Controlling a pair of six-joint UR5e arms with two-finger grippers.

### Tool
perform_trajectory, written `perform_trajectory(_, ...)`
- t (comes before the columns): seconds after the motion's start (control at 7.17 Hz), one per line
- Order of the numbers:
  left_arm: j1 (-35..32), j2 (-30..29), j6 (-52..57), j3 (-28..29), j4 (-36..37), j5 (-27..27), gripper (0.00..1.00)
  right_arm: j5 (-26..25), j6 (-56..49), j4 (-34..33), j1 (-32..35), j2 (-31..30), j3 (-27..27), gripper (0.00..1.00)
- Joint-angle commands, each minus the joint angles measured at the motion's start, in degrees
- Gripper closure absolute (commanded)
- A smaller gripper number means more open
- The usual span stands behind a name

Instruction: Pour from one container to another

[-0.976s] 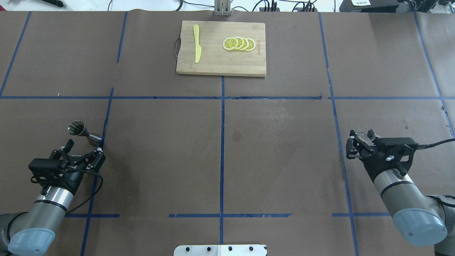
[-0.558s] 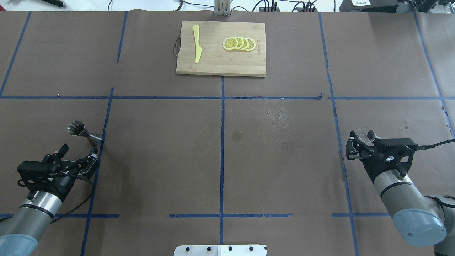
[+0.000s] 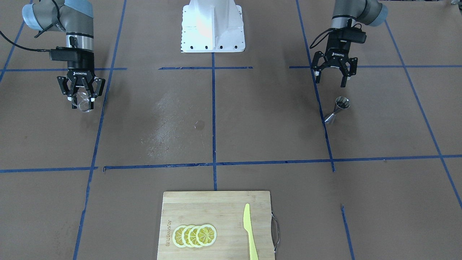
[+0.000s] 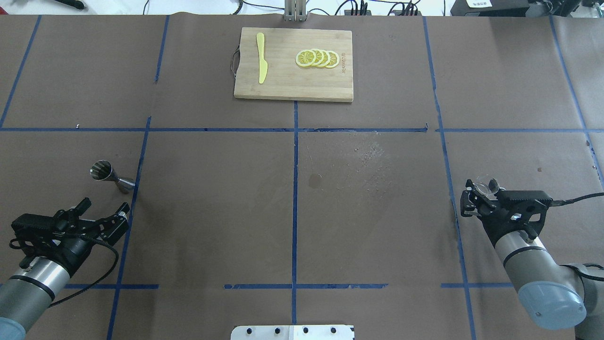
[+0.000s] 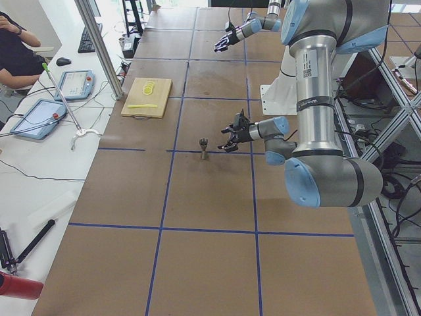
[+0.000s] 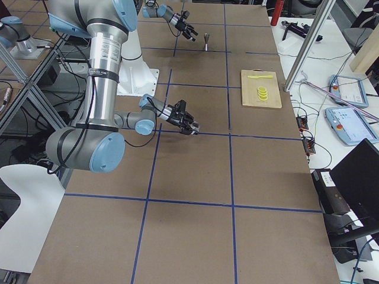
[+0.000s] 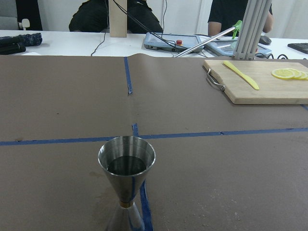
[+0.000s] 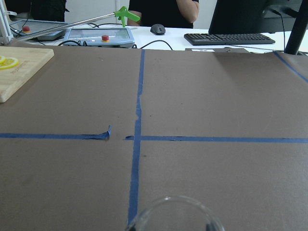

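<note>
The left wrist view shows what the overhead view cannot: the steel jigger (image 7: pixel 126 166) holds dark liquid close below its rim. It stands upright on the table (image 4: pixel 212 198), its foot touching a blue tape line (image 7: pixel 144 211). From overhead, the left hand (image 4: pixel 104 206) lies near the jigger on the robot's side, clear of it, fingers spread wide and pointing forward towards it.

The right wrist view catches only a curved clear rim at its lower edge. The front-facing view shows the rest: the right hand (image 3: pixel 82 102) grips a small clear glass (image 3: pixel 86 107) between its fingers, reaching out from the robot's side. The glass looks empty, though it is too small to be sure. The cutting board (image 4: pixel 292 80), with lemon slices (image 4: pixel 317 58) and a yellow knife (image 4: pixel 261 56), lies well apart at the far edge.
</note>
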Motion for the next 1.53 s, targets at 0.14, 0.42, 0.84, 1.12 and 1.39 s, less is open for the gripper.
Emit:
perform_trajectory(0.14, -0.01, 1.56, 0.32, -2.89, 0.0, -1.9, 0.0, 0.26, 2.34, 0.09, -1.19, 0.44, -1.66, 1.0)
perform_trajectory(0.42, -0.01, 1.65, 0.32, -3.07, 0.0, -1.9, 0.0, 0.61, 2.26, 0.09, -1.27, 0.44, -1.75, 0.93)
perform_trajectory(0.84, -0.01, 1.74, 0.32, -3.68, 0.0, -1.9, 0.0, 0.61, 2.26, 0.01, -1.62, 0.44, -2.8, 0.64)
perform_trajectory(1.12, -0.01, 1.74, 0.32, -3.69, 0.0, -1.9, 0.0, 0.52, 2.17, 0.01, -1.71, 0.44, -3.42, 0.49)
perform_trajectory(1.39, -0.01, 1.74, 0.32, -3.77, 0.0, -1.9, 0.0, 0.26, 1.73, 0.09, -1.71, 0.44, -3.33, 0.0)
